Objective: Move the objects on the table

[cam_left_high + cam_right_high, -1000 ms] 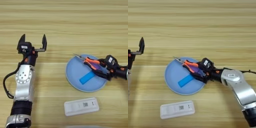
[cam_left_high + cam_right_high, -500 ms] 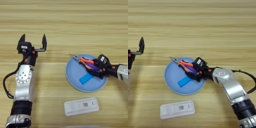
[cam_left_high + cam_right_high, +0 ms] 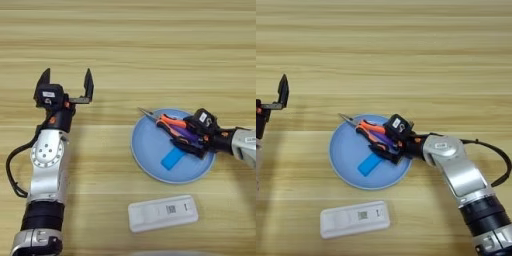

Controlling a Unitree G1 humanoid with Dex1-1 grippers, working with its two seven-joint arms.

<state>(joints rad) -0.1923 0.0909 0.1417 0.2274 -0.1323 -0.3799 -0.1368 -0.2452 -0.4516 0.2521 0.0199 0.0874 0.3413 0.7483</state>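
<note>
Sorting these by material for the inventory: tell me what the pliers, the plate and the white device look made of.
Pliers, resting on the plate between the right pincer's opening fingers: thin grey tips look like metal; orange-and-black handles look like rubbery or plastic sleeves.
Plate: even, matte light blue, probably plastic, though ceramic can't be excluded.
White device: smooth moulded shell with a small printed label, likely plastic.

1. Setting: a robot test bench in a lab or workshop; the room beyond the bench top lies outside both views.
2. Evidence: a light wooden table [image 3: 150,45] fills both views beneath the grippers.
3. Evidence: metal robot arms with exposed black cabling.
4. Evidence: needle-nose pliers [image 3: 167,123] sit between the right gripper's opening fingers, on a light-blue plate [image 3: 150,155].
</note>
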